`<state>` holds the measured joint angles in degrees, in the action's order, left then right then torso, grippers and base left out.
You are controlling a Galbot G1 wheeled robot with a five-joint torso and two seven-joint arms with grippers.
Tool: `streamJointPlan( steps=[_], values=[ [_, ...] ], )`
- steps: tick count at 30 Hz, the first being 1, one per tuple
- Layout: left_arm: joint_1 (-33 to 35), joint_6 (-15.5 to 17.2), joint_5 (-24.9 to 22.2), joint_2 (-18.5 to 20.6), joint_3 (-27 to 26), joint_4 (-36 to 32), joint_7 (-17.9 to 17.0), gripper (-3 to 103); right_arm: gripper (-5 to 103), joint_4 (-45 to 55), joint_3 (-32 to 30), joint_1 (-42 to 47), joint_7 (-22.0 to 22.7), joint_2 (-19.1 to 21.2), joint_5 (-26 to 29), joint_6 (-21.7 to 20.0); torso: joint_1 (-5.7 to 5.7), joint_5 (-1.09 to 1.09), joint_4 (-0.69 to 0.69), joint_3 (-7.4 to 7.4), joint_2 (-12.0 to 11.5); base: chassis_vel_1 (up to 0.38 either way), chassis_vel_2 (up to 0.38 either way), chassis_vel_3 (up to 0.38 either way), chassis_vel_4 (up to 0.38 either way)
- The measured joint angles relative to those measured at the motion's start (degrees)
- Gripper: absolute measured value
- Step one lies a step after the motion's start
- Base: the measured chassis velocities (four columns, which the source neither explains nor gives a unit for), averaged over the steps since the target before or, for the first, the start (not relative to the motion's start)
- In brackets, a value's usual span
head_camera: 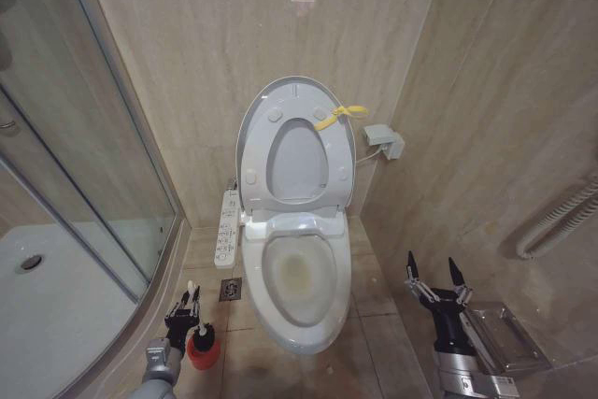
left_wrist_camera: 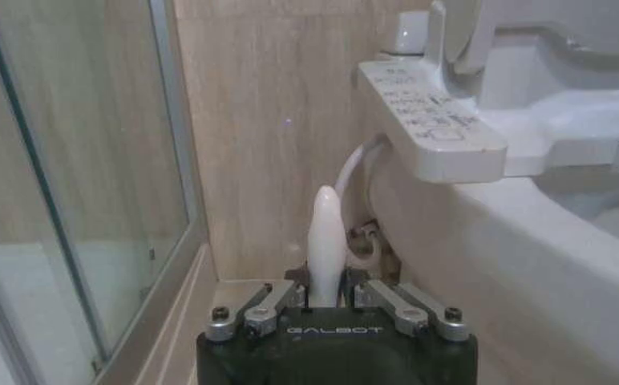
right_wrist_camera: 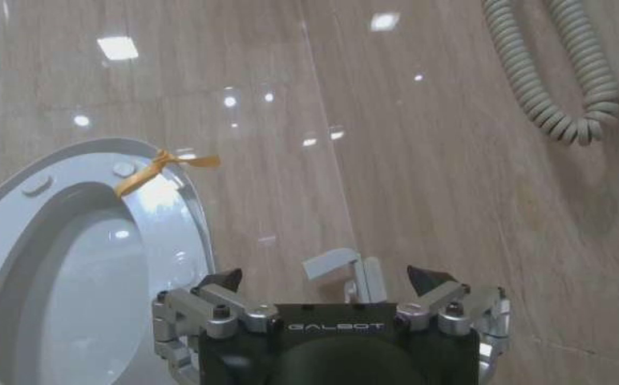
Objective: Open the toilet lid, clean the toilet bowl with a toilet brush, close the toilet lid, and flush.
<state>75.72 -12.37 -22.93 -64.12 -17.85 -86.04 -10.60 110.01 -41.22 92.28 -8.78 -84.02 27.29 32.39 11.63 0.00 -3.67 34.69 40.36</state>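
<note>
Clamped around the white handle of the toilet brush [left_wrist_camera: 325,241], the left gripper [head_camera: 186,308] is holding it upright over its red holder [head_camera: 203,350] on the floor beside the toilet bowl [head_camera: 299,282]. With its jaws spread and empty, the right gripper [head_camera: 437,279] is waiting by the wall. Raised, the toilet lid [head_camera: 254,128] is leaving the bowl accessible.

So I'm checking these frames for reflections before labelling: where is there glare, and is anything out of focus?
Right wrist view: bright lamp reflections dot the glossy wall tiles and the raised toilet lid. Left wrist view: the toilet brush handle close to the lens looks soft. Head view: only a faint reflection high on the wall.
</note>
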Motion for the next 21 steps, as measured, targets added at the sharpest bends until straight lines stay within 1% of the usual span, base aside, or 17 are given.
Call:
streamJointPlan(
  steps=[10, 21],
  values=[
    [-0.93, 0.09, 0.59, -0.15, 0.20, 3.03, 0.17, 20, 100, -0.11, -0.10, 0.09, -0.11, -0.39, -0.32, 0.18, 0.00, 0.00, 0.00, 0.00, 0.00, 0.000, 0.000, 0.000, 0.000],
    [-0.39, 0.44, 1.01, -0.16, -0.04, 3.22, 0.86, 20, 100, 0.42, -0.38, 0.36, -0.13, -0.13, -0.30, 0.23, 0.00, 0.00, 0.00, 0.00, 0.00, 0.000, 0.000, 0.000, 0.000]
  ],
)
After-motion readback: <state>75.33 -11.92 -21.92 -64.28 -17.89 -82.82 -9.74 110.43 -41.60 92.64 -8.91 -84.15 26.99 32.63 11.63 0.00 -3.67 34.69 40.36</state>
